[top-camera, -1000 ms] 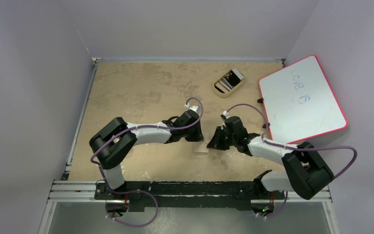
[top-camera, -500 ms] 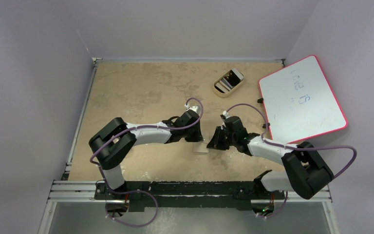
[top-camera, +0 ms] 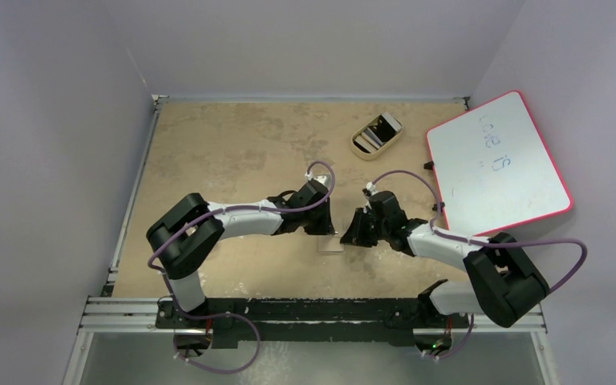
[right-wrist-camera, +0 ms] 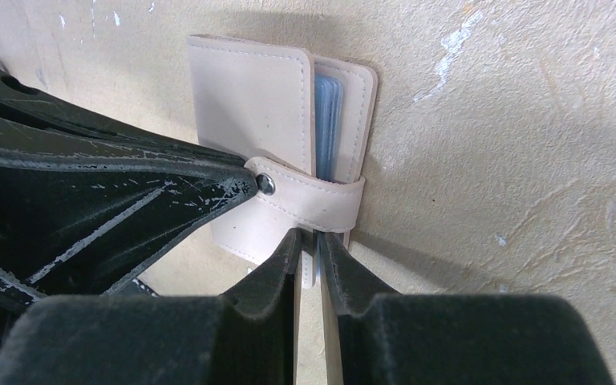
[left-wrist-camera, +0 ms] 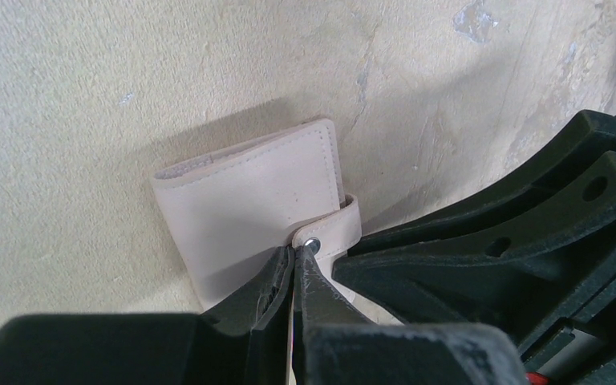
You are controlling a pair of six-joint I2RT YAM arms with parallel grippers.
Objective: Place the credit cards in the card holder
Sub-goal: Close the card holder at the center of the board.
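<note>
Unfastening step: credit cards [right-wrist-camera: 326, 120] still in the oval tray, folded card holder [right-wrist-camera: 249, 96] on the table [top-camera: 233, 144]
Left gripper [left-wrist-camera: 295, 258] closed tight at the snap tab [right-wrist-camera: 313, 196] (hold unclear); right gripper [right-wrist-camera: 311, 241], nearly closed, pinches the holder's edge; the snap probably needs pulling open

Both arms are reaching inward, forearms low, grippers meeting tip to tip. Left gripper [left-wrist-camera: 295, 258] is holding its jaws fully together; right gripper [right-wrist-camera: 311, 241] is pinching an edge of the holder [right-wrist-camera: 249, 96].
</note>
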